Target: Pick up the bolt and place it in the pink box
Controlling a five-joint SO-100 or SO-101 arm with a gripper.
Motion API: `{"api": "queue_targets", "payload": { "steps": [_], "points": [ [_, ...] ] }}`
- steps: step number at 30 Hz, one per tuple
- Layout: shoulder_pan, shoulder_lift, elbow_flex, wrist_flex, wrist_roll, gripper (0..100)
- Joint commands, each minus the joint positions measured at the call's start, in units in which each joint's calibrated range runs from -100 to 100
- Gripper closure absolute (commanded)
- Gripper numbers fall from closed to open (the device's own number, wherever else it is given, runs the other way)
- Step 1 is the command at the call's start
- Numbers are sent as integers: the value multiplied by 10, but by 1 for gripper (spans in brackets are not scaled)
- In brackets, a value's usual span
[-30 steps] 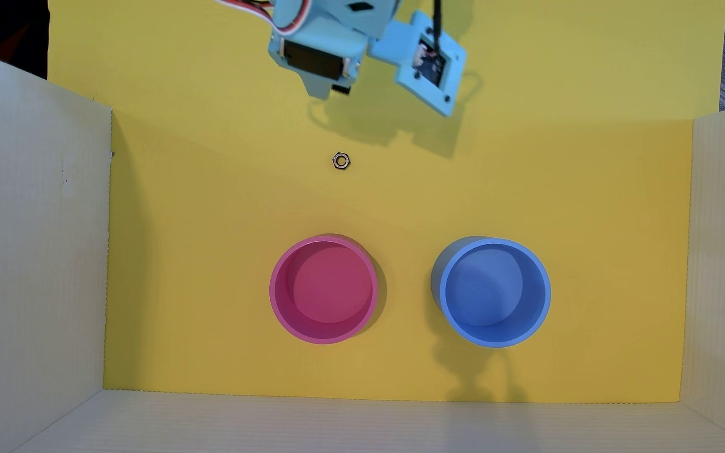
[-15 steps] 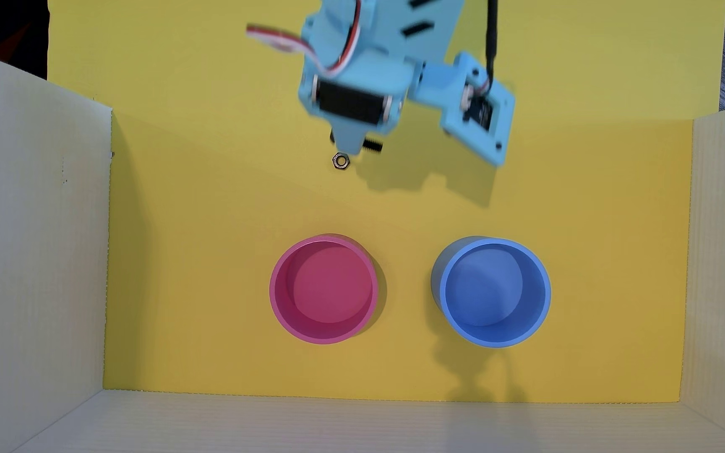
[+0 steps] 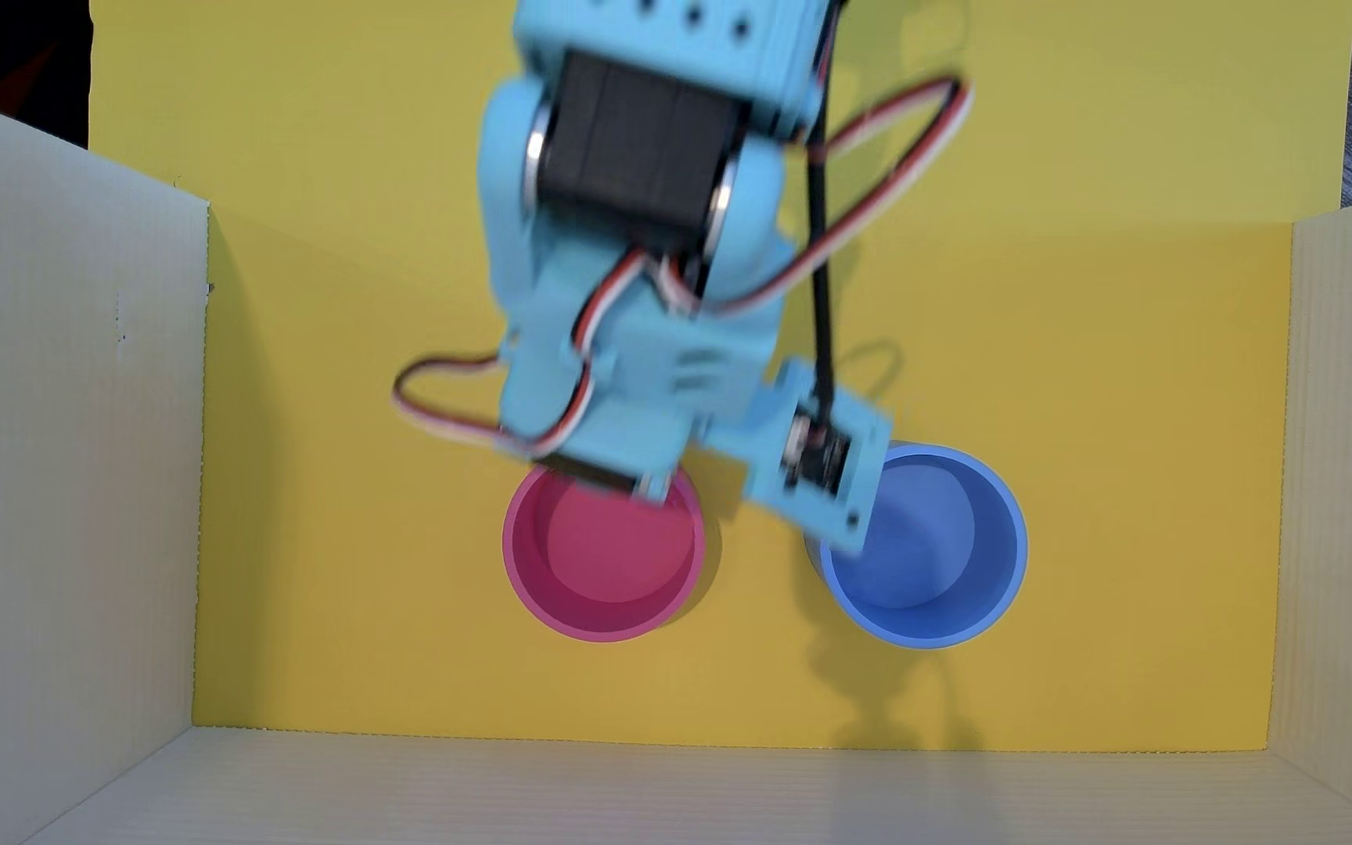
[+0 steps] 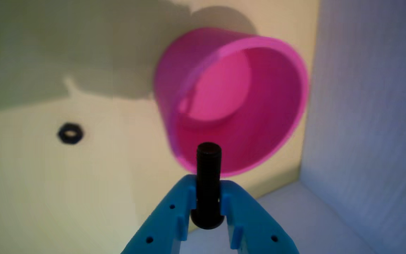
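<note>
In the wrist view my blue gripper (image 4: 208, 192) is shut on the black bolt (image 4: 208, 169), whose threaded shaft sticks out past the fingertips toward the pink box (image 4: 231, 102). The box's open mouth lies just beyond the bolt's tip, and nothing shows inside it. In the overhead view the light blue arm (image 3: 632, 268) hangs over the upper rim of the pink box (image 3: 604, 548). The gripper and bolt are hidden under the arm there.
A blue round container (image 3: 929, 544) stands to the right of the pink one in the overhead view. A small black hex nut (image 4: 70, 133) lies on the yellow floor (image 3: 364, 455). White cardboard walls (image 3: 55, 487) enclose the left, right and near sides.
</note>
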Motion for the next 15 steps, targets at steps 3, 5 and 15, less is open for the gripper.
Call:
{"api": "queue_targets", "payload": {
  "steps": [3, 5, 15],
  "points": [
    [-3, 65, -101, 1, -4, 99],
    [-6, 86, -118, 1, -5, 99],
    [-11, 122, -135, 27, -12, 86]
  ]
}}
